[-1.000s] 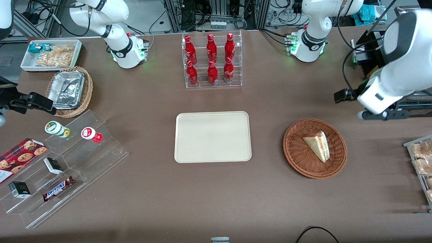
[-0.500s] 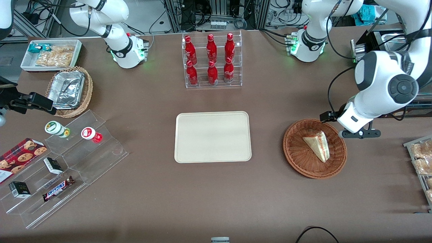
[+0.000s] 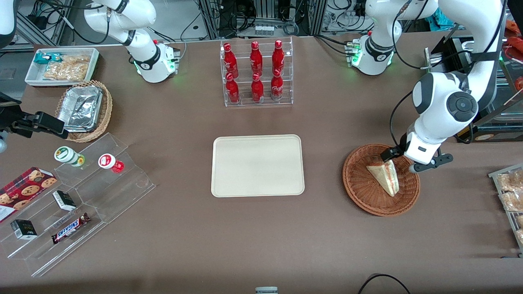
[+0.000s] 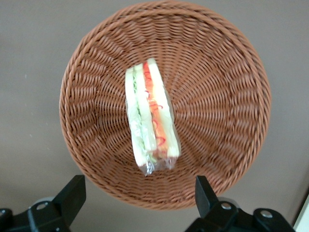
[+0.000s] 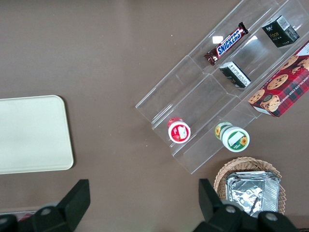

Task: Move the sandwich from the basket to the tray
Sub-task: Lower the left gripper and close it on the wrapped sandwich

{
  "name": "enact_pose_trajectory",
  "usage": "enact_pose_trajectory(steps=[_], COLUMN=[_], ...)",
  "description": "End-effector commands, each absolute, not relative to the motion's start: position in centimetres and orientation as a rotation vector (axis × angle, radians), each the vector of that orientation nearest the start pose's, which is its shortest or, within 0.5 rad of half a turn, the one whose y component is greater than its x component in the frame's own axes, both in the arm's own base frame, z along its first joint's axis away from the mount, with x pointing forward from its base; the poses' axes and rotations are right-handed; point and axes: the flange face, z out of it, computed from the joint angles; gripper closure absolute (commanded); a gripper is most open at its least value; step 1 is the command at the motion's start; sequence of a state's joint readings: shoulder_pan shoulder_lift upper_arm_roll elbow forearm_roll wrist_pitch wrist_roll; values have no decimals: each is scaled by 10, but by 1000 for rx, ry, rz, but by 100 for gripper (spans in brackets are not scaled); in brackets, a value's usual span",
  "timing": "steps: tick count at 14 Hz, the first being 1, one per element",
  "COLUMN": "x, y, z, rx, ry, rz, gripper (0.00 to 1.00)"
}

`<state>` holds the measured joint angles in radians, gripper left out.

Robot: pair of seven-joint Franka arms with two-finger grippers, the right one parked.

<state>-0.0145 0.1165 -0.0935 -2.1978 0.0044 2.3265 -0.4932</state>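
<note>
The sandwich (image 3: 386, 176), a plastic-wrapped white-bread wedge with red and green filling, lies in the round reddish-brown basket (image 3: 359, 196) toward the working arm's end of the table. In the left wrist view the sandwich (image 4: 150, 116) rests across the middle of the basket (image 4: 217, 96). My gripper (image 3: 408, 161) hangs open well above the basket's rim farthest from the front camera, close to the sandwich's broad end. Both black fingertips (image 4: 72, 195) stand wide apart with nothing between them, and the gripper (image 4: 139, 198) touches nothing. The cream tray (image 3: 257, 165) lies bare at the table's middle and also shows as the tray (image 5: 29, 135).
A clear rack of red bottles (image 3: 256, 73) stands farther from the front camera than the tray. A stepped acrylic stand (image 3: 73, 204) with snacks, a tan basket of foil trays (image 3: 83, 109) and a white bin (image 3: 61, 65) sit toward the parked arm's end. Packaged breads (image 3: 510, 196) lie at the working arm's edge.
My gripper has come almost straight down toward the basket, now over its rim. The sandwich and basket have not moved.
</note>
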Motion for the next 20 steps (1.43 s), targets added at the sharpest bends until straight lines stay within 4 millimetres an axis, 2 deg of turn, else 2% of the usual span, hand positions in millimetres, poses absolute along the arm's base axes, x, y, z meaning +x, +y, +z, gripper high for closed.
enact_pose_trajectory(steps=[1, 3, 8, 9, 12, 13, 14, 15, 19, 20], x=[551, 557, 561, 562, 560, 561, 561, 563, 578, 580], y=[-60, -60, -61, -61, -62, -62, -63, -65, -75, -89], z=[315, 298, 260, 257, 253, 255, 260, 267, 316, 327], rx=[-3025, -3000, -2985, -2981, -2969, -2973, -2977, -2980, -2956, -2961], ry=[-926, -1041, -1113, -1124, -1136, -1125, -1119, -1117, -1063, -1016], rz=[-71, -86, -60, -52, -32, -35, -45, -56, 30, 59], gripper=[0, 0, 0, 7, 56, 74, 85, 89, 89, 89])
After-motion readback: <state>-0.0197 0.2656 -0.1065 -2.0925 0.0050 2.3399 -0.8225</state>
